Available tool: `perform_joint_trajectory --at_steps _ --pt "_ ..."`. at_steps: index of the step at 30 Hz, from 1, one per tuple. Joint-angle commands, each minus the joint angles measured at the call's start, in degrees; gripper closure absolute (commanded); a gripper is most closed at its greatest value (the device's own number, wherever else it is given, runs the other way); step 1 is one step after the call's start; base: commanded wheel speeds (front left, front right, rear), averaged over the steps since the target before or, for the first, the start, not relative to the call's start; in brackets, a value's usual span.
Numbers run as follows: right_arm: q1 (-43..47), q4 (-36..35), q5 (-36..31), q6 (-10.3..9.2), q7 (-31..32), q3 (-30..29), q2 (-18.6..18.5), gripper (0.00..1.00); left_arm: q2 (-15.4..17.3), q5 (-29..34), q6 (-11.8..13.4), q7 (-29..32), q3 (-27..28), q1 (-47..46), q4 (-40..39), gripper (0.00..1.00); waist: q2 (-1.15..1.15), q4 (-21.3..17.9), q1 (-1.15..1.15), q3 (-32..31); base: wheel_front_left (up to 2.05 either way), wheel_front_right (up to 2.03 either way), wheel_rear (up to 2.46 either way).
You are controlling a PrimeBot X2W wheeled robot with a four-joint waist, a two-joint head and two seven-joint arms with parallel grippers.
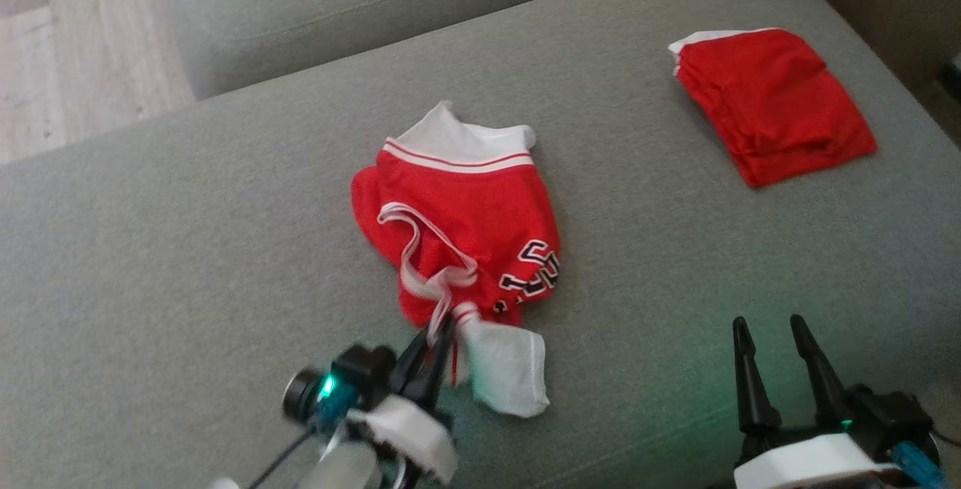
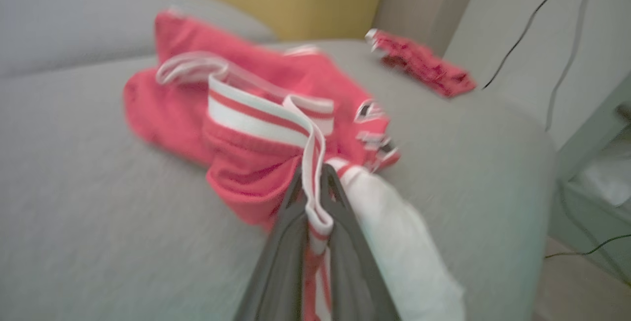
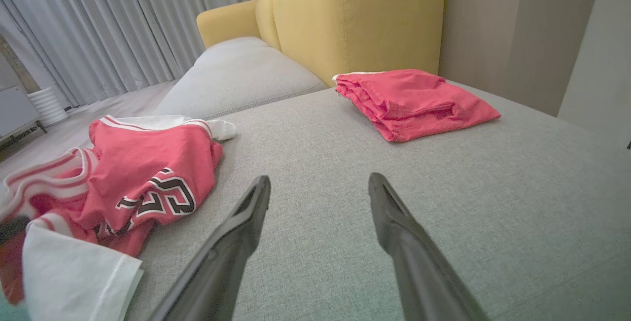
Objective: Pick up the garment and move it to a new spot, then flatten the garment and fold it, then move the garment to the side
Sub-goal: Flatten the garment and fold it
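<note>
Head view: crumpled red jersey (image 1: 458,226) near centre of grey sofa cushion (image 1: 188,264); bunched, white hem at 12 o'clock, black-and-white lettering at its 4 o'clock edge, white flap spilling out at 6 o'clock; not flattened, not folded.

Well apart at 2 o'clock, folded red cloth (image 1: 773,117); neat, untouched.

At 6 o'clock edge of jersey, left gripper (image 1: 435,333); fingers pressed together, pinching the jersey by its striped trim (image 2: 310,163). Confirmed in left wrist view: trim running down between the two fingers, red cloth gathered just beyond the tips.

At 4 o'clock of jersey and well apart from it, right gripper (image 1: 768,321); fingers spread, nothing between them, over bare cushion. Right wrist view: jersey at 9 o'clock, folded cloth at 1 o'clock.

Judged step: first one, the pick-up; grip made, lift not yet evident, most of jersey resting on cushion.

Next move calls for: raising the left arm high enough to clear the bunched body off the cushion; carrying to a bare patch away from the folded cloth.

Risk, as judged: narrow trim sliding out or stretching under the jersey's weight; left wrist view blurred, depth of bite uncertain.

Flattening likely a two-gripper job; right gripper free for a second corner.
</note>
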Motion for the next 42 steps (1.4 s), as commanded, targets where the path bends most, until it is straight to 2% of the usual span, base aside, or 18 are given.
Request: perform_joint_trajectory --at_steps 1,6,9,13,18,21,25,33,34,35,36,38,42 --pt "-2.5 -2.0 0.3 -0.04 -0.2 1.4 -0.7 0.0 0.0 -0.7 -0.8 -0.6 2.1 -3.9 -4.3 1.0 0.0 -1.0 0.0 -0.5 0.0 0.0 0.0" --pt "-2.3 -2.3 0.3 -0.04 -0.2 1.5 -0.5 0.0 0.0 -1.1 -3.0 -0.6 0.8 -10.0 -11.3 1.0 0.0 -2.5 0.0 -0.9 0.0 0.0 0.0" --pt "-2.2 -2.4 0.3 -0.04 -0.2 1.7 -0.4 0.0 0.0 -2.7 -3.7 -0.6 0.6 -18.2 -13.4 1.0 0.0 -3.4 0.0 -1.3 0.0 0.0 0.0" --pt "-1.6 -2.5 1.4 -0.04 -0.2 3.1 -0.4 0.0 0.0 -8.3 -4.2 -0.6 1.7 -30.8 -13.1 1.0 0.0 -4.2 0.0 -2.4 0.0 0.0 0.0" --pt "-1.3 -2.7 2.6 -0.04 -0.2 4.3 -0.3 0.0 0.0 -16.4 -4.3 -0.6 3.5 -46.0 -11.5 1.0 0.0 -2.8 0.0 -2.6 0.0 0.0 0.0" --pt "-1.3 -2.8 2.8 -0.04 -0.2 3.9 -0.3 0.0 0.0 -19.3 -4.4 -0.6 5.9 -50.5 -10.0 1.0 0.0 -0.6 0.0 -2.7 0.0 0.0 0.0" --pt "-1.0 -3.0 2.8 -0.04 -0.2 3.1 -0.3 0.0 0.0 -19.2 -4.2 -0.6 8.3 -47.3 -5.5 1.0 0.0 3.1 0.0 -3.1 0.0 0.0 0.0" --pt "-0.6 -2.8 2.2 -0.04 -0.2 3.2 -0.3 0.0 3.8 -19.3 -4.0 -0.6 10.7 -24.0 5.3 1.0 0.0 8.2 0.0 -1.8 0.0 0.0 0.0" --pt "-0.7 -2.7 2.0 -0.04 -0.2 3.4 -0.3 0.0 4.4 -19.1 -3.6 -0.6 11.5 -21.7 6.2 0.88 0.0 8.5 0.0 -1.4 0.0 0.0 0.0" --pt "-0.9 -2.6 1.8 -0.04 -0.2 3.7 -0.3 0.0 5.1 -18.5 -3.1 -0.6 12.4 -19.7 6.6 0.24 0.0 8.7 0.0 -1.0 0.0 0.0 0.0" --pt "-1.0 -2.5 1.7 -0.04 -0.2 3.8 -0.3 0.0 5.3 -18.2 -2.3 -0.6 14.1 -17.9 6.6 0.0 0.0 9.0 0.0 -0.7 0.0 0.0 0.0" --pt "-1.4 -2.6 1.6 -0.04 -0.2 3.4 -0.3 0.0 5.7 -13.9 0.0 -0.6 17.7 -12.6 3.8 0.0 0.0 9.6 0.0 0.3 0.0 0.0 0.0" --pt "-1.3 -2.6 1.5 -0.04 -0.2 2.9 -0.3 0.0 5.4 -2.6 3.7 -0.6 18.8 -6.4 -3.2 0.0 0.0 10.7 0.0 1.3 0.0 0.0 0.0"
